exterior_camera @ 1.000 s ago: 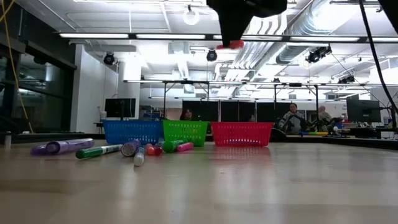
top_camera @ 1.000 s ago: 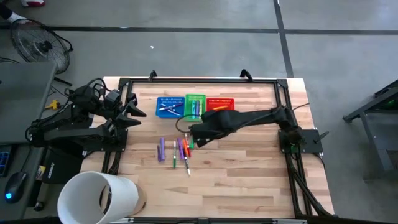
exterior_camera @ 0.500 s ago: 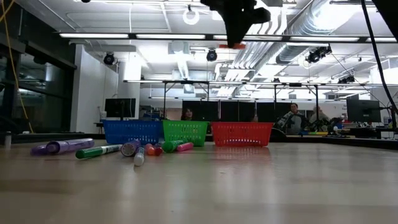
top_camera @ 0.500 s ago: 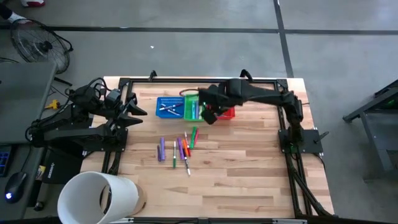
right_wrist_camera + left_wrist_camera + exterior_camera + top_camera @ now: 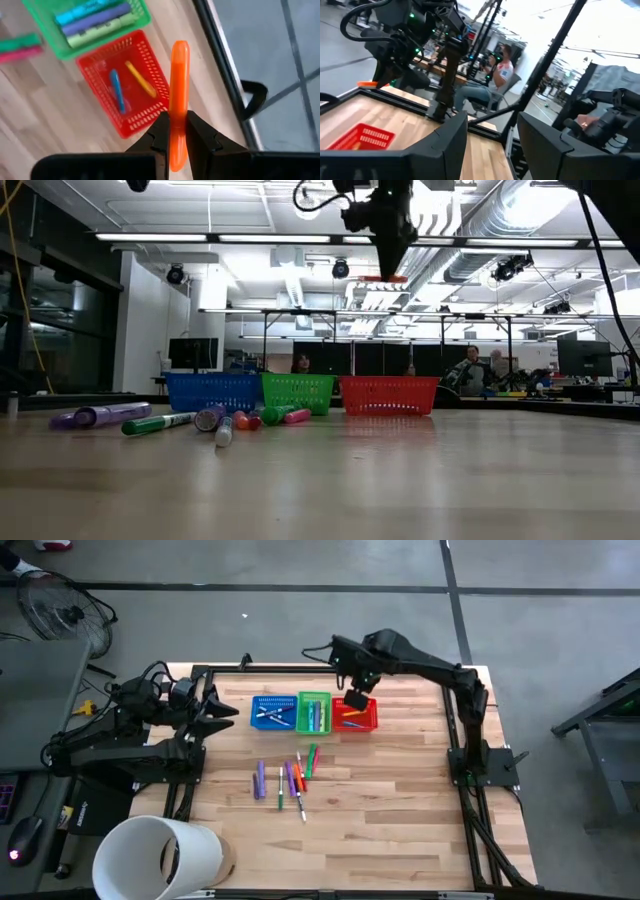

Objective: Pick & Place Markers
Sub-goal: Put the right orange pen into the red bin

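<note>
- High view: the right pincer [image 5: 357, 698] has swung away from the loose markers [image 5: 285, 778] on the worktop [image 5: 400, 800] and now hangs over the red basket [image 5: 362, 718]. Delivery looks close. The left pincer [image 5: 222, 715] waits at the worktop's left edge.
- Low view: the raised orange marker [image 5: 384, 278] now appears lower in the picture, above the red basket; an open-plan room with seated people lies behind.
- Left wrist view: its fingers stand apart, empty.
- Right wrist view: the pincer is clamped on the orange marker.
</note>
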Available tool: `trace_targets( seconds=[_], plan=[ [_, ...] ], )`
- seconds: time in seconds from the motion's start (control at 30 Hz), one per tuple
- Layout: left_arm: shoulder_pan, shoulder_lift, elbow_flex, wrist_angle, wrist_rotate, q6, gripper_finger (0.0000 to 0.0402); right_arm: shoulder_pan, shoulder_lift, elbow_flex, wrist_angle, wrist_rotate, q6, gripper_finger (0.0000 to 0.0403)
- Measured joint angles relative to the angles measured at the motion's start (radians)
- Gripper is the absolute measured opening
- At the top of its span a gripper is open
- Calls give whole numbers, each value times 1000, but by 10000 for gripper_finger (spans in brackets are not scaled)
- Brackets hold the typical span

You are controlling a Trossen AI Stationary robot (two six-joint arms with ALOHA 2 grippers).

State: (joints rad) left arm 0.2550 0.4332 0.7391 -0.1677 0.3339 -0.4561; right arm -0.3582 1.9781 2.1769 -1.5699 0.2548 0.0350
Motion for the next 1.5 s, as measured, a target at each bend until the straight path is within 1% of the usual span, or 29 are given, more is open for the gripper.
trace_targets(
  seconds=[0.17,0.27,0.37,0.57,0.8,0.97,1.13,1.23,1.33,1.5],
  plan=[
    [0,0,0,0,-32,0,172,-54,0,0,34,-118,-192,29],
    [0,0,0,0,-39,0,172,-75,0,0,58,-133,-277,29],
    [0,0,0,0,-41,-15,172,-97,0,0,73,-160,-327,29],
    [0,0,0,0,-41,-21,172,-124,49,2,80,-192,-402,29],
    [0,0,0,1,-41,-26,172,-127,125,2,101,-224,-462,29],
    [0,0,0,1,-41,-48,172,-127,165,1,98,-288,-463,29],
    [0,0,0,1,-41,-54,172,-126,186,-1,119,-332,-463,29],
    [0,0,0,1,-45,-56,172,-115,177,-44,212,-343,-453,29],
    [0,0,0,1,-56,-59,172,-104,163,-123,250,-339,-448,29],
    [0,0,0,1,-56,-72,172,-89,118,-307,305,-268,-455,29]
  ],
)
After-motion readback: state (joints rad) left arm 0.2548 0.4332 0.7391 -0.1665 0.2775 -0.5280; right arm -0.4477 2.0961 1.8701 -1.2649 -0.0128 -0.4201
